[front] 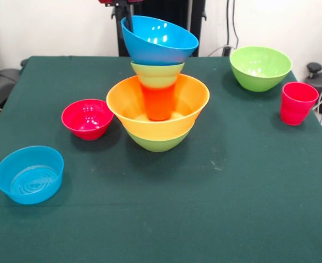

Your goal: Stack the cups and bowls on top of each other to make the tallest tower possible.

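A small blue bowl [29, 174] sits near the tabletop's [215, 219] front left corner. Behind it is a small red bowl [87, 119]. In the middle stands the tower [158, 93], with a tilted big blue bowl [159, 40] on top. Far right sit a red cup [298, 103] and a big green bowl [260, 67]. The gripper [122, 4] peeks above; I cannot tell its state. I think the blue bowl needs straightening before more goes on.

The claw [117, 3] is cut off at the top edge; its state perhaps unreadable.
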Robot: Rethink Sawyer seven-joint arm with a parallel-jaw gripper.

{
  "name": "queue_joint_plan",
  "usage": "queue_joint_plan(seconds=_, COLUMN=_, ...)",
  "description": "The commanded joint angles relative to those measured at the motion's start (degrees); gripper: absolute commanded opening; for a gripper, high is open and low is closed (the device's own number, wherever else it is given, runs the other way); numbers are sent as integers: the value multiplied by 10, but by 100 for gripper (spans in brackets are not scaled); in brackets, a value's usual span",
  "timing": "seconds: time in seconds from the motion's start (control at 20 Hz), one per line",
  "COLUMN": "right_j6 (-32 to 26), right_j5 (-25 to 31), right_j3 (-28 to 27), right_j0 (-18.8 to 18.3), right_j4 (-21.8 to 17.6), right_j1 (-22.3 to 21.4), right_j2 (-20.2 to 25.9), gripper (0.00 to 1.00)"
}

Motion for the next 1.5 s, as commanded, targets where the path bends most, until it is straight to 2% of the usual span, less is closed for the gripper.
queue_joint_plan(seconds=0.05, right_j6=-8, right_j5=-12, right_j3=-23, right_j0=14, right_j4=-37, right_j1=44, right_j2=7, gripper=0)
queue_joint_plan(seconds=0.55, right_j6=-17, right_j5=-11, right_j3=-27, right_j0=0, right_j4=-35, right_j1=49, right_j2=29, gripper=0)
queue_joint_plan(seconds=0.95, right_j6=-40, right_j5=10, right_j3=-34, right_j0=-28, right_j4=-31, right_j1=55, right_j2=62, gripper=0)
queue_joint_plan(seconds=1.2, right_j6=-33, right_j5=-2, right_j3=-43, right_j0=-24, right_j4=-43, right_j1=55, right_j2=53, gripper=0)
queue_joint_plan(seconds=1.5, right_j6=-37, right_j5=9, right_j3=-43, right_j0=-39, right_j4=-22, right_j1=66, right_j2=89, gripper=0)
